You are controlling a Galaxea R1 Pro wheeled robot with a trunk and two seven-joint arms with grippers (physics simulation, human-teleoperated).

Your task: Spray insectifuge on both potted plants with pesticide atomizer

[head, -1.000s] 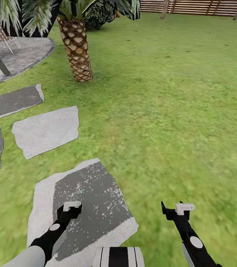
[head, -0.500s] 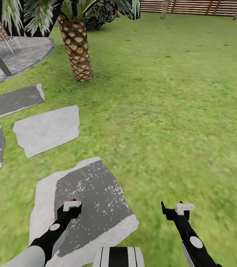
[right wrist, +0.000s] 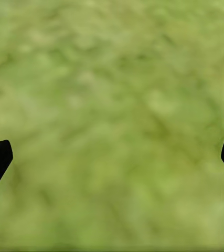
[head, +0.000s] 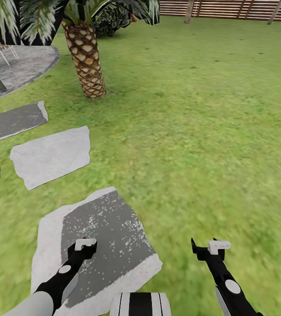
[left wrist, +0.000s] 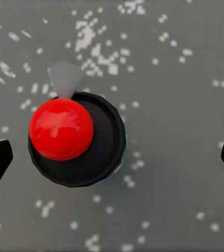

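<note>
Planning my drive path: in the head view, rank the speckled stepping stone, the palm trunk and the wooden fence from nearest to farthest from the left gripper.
1. Speckled stepping stone: directly under the left gripper.
2. Palm trunk: well ahead, on the lawn beside the patio.
3. Wooden fence: farthest, along the lawn's far edge, ahead to the right.

— Where is free room seen for the claws?

— Open lawn (head: 202, 131) is seen ahead and to the right, as far as the wooden fence (head: 228, 8). Under the right claw (right wrist: 112, 152) only grass is found, and its fingers are set wide apart with nothing between them.

— And what stands in the way?

— A palm trunk (head: 87, 57) is planted ahead on the left, beside the paved patio (head: 22, 70). Between the spread fingers of the left claw (left wrist: 112, 152) a dark round body with a red cap, the pesticide atomizer (left wrist: 75, 139), is seen above a flat stepping stone (head: 109, 237). It is not touched by the fingers.
</note>
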